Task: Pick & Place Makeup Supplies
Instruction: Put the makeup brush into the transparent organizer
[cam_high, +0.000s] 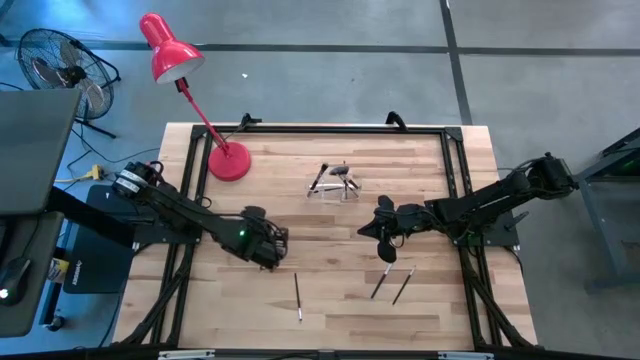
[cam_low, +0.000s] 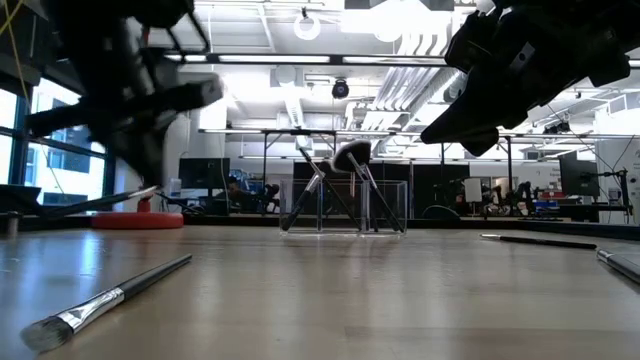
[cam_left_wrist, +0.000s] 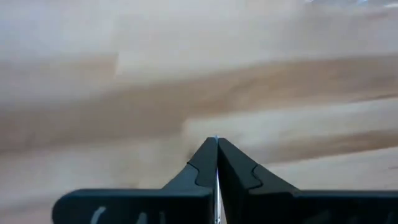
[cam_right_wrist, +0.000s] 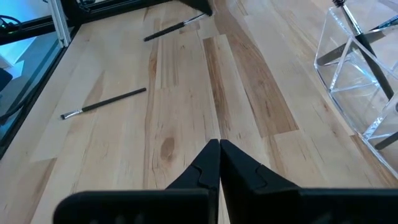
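Observation:
My left gripper (cam_high: 272, 247) hangs a little above the table's left middle, shut on a thin makeup stick (cam_low: 95, 203) that shows as a silvery line between its fingers. My right gripper (cam_high: 384, 232) hovers right of centre, shut and empty. A clear holder (cam_high: 335, 184) at the far centre has a few brushes leaning in it, one with a fluffy black head (cam_low: 350, 155). One brush (cam_high: 298, 297) lies flat near the front, and two more (cam_high: 380, 282) (cam_high: 403, 285) lie below my right gripper. My left gripper pinches the thin stick between its two fingers; only a silvery sliver (cam_left_wrist: 217, 186) shows in the gap. The fingers slant down from above. In the low view the stick pokes out sideways, nearly level and clear of the table. Which part is held I cannot tell.
A red desk lamp (cam_high: 228, 160) stands on its round base at the far left. A black frame (cam_high: 350, 128) runs along the table's far edge and sides. Bare wood lies between the two grippers and toward the near left corner.

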